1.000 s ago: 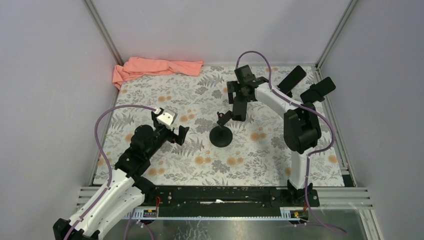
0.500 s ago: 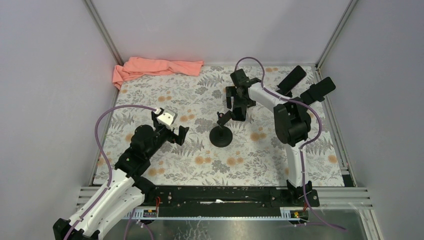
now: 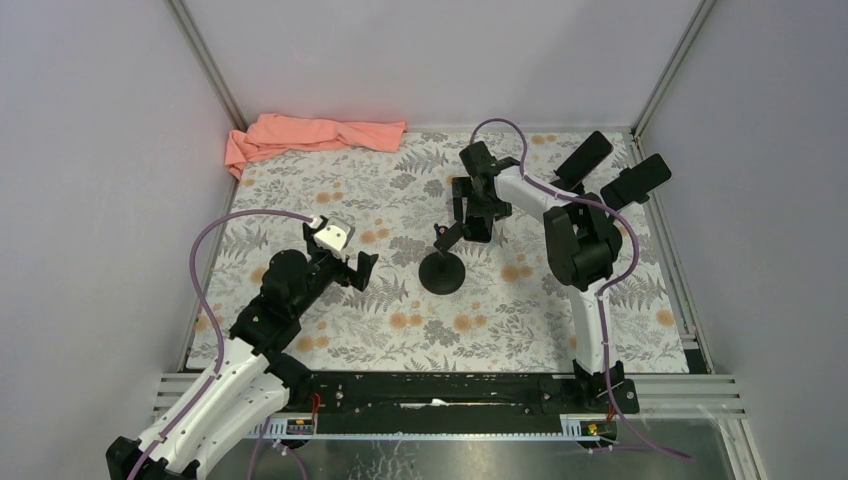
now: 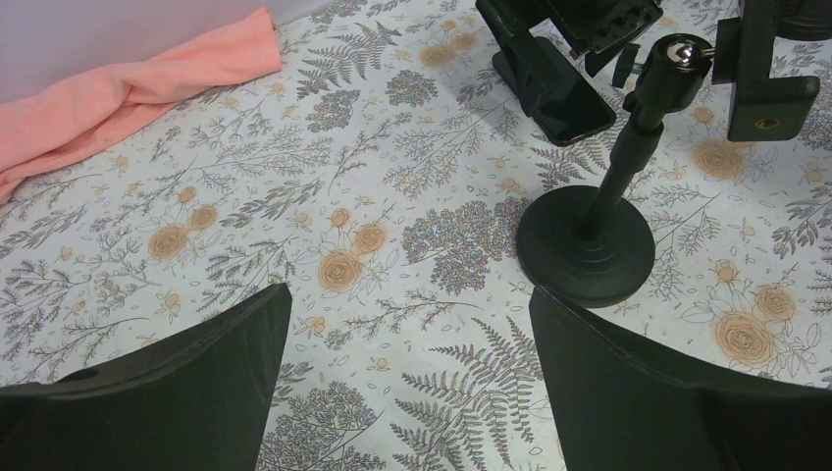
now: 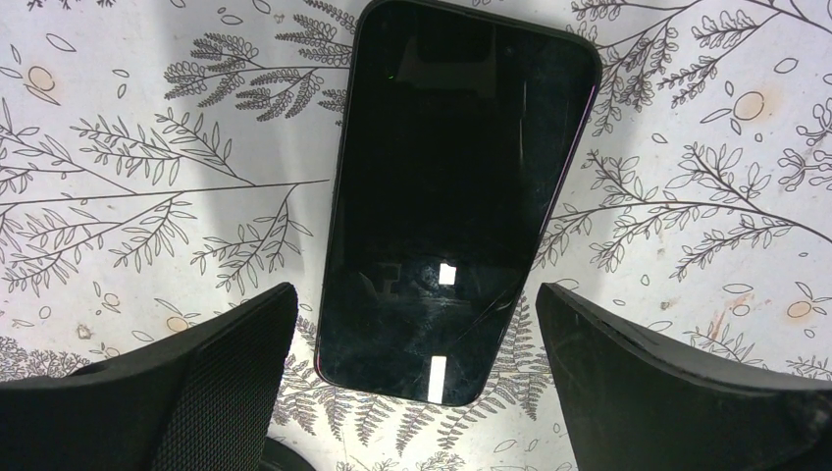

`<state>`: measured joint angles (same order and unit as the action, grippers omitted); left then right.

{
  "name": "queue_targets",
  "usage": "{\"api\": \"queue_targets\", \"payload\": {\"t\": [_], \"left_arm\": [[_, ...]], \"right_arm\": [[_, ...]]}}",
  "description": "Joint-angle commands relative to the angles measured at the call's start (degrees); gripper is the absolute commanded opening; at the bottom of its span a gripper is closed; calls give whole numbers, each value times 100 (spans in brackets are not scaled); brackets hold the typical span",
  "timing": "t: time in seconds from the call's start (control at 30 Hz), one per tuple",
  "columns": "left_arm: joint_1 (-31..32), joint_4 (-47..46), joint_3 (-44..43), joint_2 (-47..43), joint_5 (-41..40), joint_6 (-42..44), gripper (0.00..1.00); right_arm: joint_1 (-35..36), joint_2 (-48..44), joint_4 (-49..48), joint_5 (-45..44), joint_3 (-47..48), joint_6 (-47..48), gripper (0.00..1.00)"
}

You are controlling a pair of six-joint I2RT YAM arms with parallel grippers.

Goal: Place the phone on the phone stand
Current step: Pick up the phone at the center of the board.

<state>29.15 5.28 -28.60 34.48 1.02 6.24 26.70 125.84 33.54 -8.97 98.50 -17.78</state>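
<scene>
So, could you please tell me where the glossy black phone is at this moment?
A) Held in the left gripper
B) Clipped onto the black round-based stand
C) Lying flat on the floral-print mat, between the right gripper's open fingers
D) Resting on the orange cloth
C: the right wrist view shows the glossy black phone lying flat on the floral-print mat, with the right gripper open and a finger on either side of it.

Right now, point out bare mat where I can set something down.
Bare mat: between the pink cloth and the phone stand, and between the stand and the near rail. Crowded beyond the stand: the open right claw hangs over the phone.
</scene>
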Motion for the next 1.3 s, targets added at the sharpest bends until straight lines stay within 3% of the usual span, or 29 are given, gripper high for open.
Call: {"api": "queue_targets", "payload": {"t": [0.0,0.5,1.27], "left_arm": [[-41,17,-102,-6,-84,136,99],[-43,26,-102,6,-84,146,99],[-41,26,-110,-5,-84,158,99]], "right_arm": [[-43,136,93,-28,152,-102,100],[-442,350,68,561,27,-153,96],[-193,505,68,-21,-100,287,98]]}}
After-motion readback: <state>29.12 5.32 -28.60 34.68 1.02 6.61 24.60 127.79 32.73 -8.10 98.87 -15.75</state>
